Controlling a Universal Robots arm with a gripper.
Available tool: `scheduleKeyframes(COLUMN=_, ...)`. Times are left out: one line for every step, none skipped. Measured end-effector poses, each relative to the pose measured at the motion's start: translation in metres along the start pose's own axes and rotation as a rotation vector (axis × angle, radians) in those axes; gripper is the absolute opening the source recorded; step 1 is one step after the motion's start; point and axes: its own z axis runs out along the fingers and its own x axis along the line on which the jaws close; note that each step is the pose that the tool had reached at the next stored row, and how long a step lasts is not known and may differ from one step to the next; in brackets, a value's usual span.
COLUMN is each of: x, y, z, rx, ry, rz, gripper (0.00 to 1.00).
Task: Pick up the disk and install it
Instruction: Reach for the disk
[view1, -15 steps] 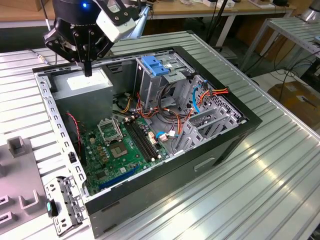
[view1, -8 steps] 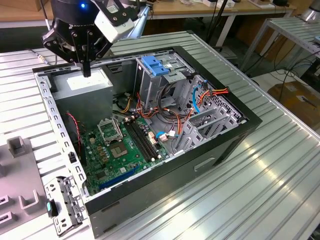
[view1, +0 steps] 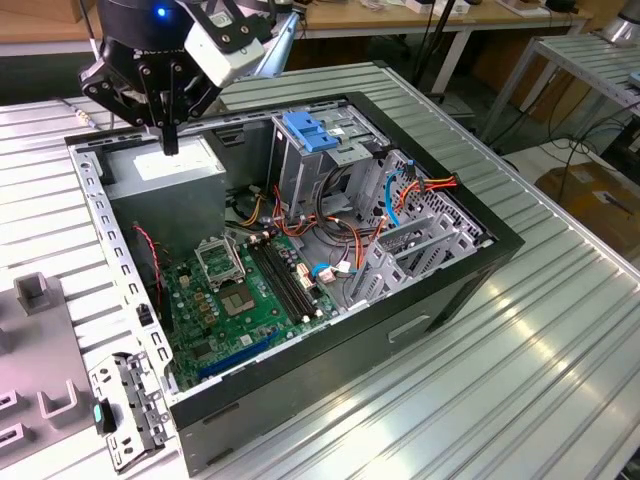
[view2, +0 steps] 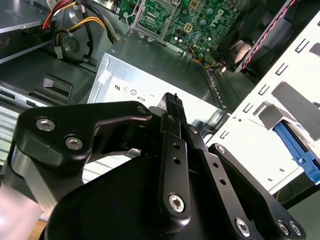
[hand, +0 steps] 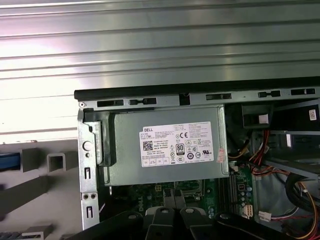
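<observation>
My gripper (view1: 170, 143) hangs over the silver power supply (view1: 165, 178) in the far corner of the open computer case (view1: 400, 330). Its black fingers (view2: 173, 102) are pressed together, shut on nothing. The disk is only partly in view: a strip of its bright blue rail (view2: 301, 154) shows past the case's perforated side wall. The same blue edge (hand: 9, 161) lies on the grey fixture beside the case, apart from the gripper.
The tall grey drive cage with a blue latch (view1: 310, 132) stands mid-case. The green motherboard (view1: 250, 295) and loose orange, red and blue cables (view1: 400, 200) fill the floor. Grey fixture blocks (view1: 40, 295) and a metal bracket (view1: 125, 405) lie at the exterior view's left.
</observation>
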Motion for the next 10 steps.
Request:
scheduleKeyframes(x=0.0004, y=0.0000, z=0.0001, rx=0.0000, ry=0.0001, rz=0.000, gripper=0.11)
scheduleKeyframes(x=0.0007, y=-0.0001, z=0.0001, rx=0.0000, ry=0.0002, rz=0.000, gripper=0.11)
scheduleKeyframes(x=0.0011, y=-0.0001, z=0.0001, rx=0.0000, ry=0.0004, rz=0.000, gripper=0.11)
scheduleKeyframes(x=0.0014, y=-0.0001, z=0.0002, rx=0.0001, ry=0.0006, rz=0.000, gripper=0.11)
scheduleKeyframes(x=0.0018, y=-0.0001, z=0.0002, rx=0.0001, ry=0.0007, rz=0.000, gripper=0.11)
scheduleKeyframes(x=0.0024, y=-0.0002, z=0.0003, rx=0.0001, ry=0.0009, rz=0.000, gripper=0.11)
scheduleKeyframes(x=0.0028, y=-0.0002, z=0.0003, rx=0.0001, ry=0.0010, rz=0.000, gripper=0.11)
scheduleKeyframes(x=0.0031, y=-0.0003, z=0.0004, rx=0.0001, ry=0.0012, rz=0.000, gripper=0.11)
scheduleKeyframes(x=0.0035, y=-0.0003, z=0.0004, rx=0.0001, ry=0.0012, rz=0.000, gripper=0.11)
scheduleKeyframes(x=0.0039, y=-0.0003, z=0.0005, rx=0.0001, ry=0.0014, rz=0.000, gripper=0.11)
